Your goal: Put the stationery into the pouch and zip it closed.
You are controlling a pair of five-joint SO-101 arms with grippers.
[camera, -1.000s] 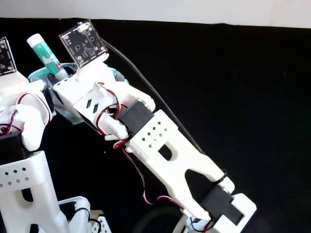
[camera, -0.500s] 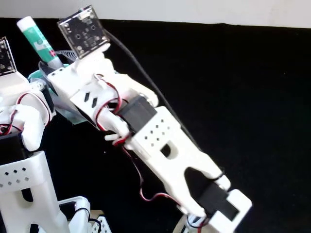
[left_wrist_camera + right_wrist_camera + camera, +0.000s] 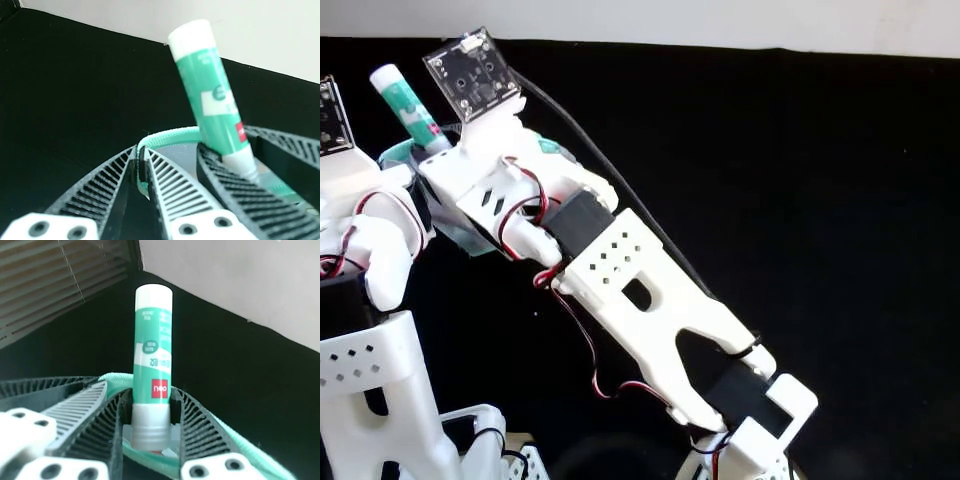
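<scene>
A green and white glue stick stands nearly upright with my right gripper shut on its lower part. In the right wrist view the glue stick sits between the ribbed black fingers, and its grey lower end is inside the pouch's teal rim. My left gripper is shut on the pouch rim, holding it up, with the glue stick just beyond. The pouch lies at the table's far left, mostly hidden under both grippers.
The black table top stretches out to the right of the arms. A white wall runs along its far edge. The right arm's long white body crosses the table diagonally, and the left arm's body stands at the near left.
The right arm has swung slightly to the left. The glue stick rose in the gripper's hold, then came back down to about its earlier height. The left arm has stayed still.
</scene>
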